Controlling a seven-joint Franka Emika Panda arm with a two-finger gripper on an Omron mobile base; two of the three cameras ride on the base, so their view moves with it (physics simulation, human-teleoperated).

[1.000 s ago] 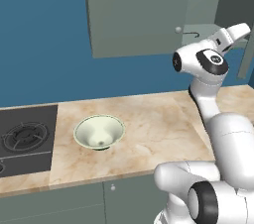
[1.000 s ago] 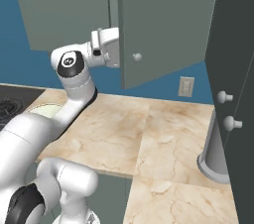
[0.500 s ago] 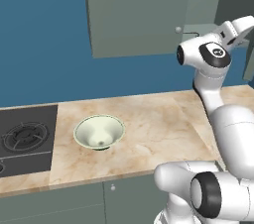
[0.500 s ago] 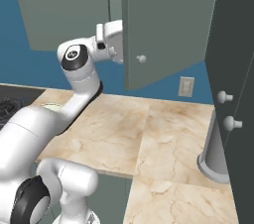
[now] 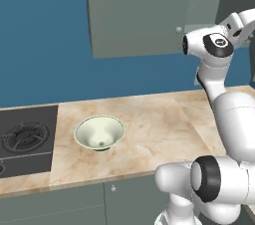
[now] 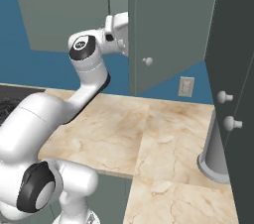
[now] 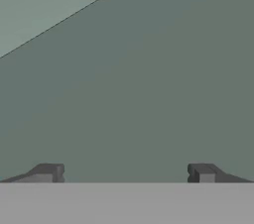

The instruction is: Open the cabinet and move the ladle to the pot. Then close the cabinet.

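Two dark fingertips stand wide apart at the bottom of the hand view, released, nothing between them, facing a flat grey-green surface at close range. From the right base view, the cabinet has one door swung out (its small round knob faces the camera), and the arm's wrist reaches in behind that door's edge. On the marble counter sits a pale green-white bowl, beside the black cooktop.
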